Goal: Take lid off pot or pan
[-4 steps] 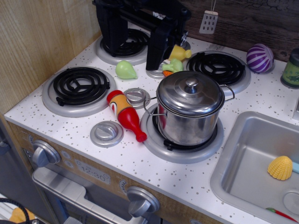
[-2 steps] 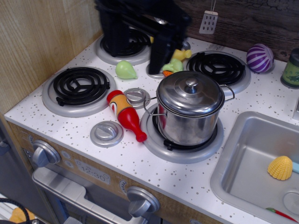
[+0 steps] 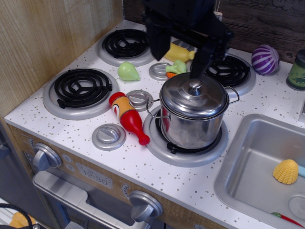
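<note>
your gripper point(image 3: 180, 53) hung jaws apart just beyond the lid point(image 3: 194, 95), which sat on the pot point(image 3: 193, 121) on the near right burner point(image 3: 157, 143).

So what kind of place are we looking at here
Most likely a toy play kitchen: coil burners in a speckled counter, a grey sink, oven knobs and plastic food like the ketchup bottle.
</note>
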`<move>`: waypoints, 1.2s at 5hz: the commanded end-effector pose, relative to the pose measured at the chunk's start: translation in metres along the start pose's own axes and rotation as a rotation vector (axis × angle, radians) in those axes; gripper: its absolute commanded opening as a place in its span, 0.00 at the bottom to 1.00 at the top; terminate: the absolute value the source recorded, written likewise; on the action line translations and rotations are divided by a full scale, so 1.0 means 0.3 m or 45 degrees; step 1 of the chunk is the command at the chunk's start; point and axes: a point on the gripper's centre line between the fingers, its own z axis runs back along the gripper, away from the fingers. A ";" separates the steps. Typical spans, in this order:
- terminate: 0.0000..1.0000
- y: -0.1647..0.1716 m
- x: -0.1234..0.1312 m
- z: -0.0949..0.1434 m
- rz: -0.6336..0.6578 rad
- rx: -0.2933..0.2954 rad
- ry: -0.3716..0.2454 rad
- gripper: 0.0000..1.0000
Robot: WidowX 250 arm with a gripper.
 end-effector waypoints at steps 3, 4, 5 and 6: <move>0.00 -0.036 0.099 -0.135 0.004 -0.080 -0.168 1.00; 0.00 -0.022 0.089 -0.160 0.001 -0.108 -0.154 1.00; 0.00 -0.010 0.075 -0.164 -0.005 -0.106 -0.133 1.00; 0.00 -0.008 0.072 -0.182 -0.003 -0.129 -0.124 0.00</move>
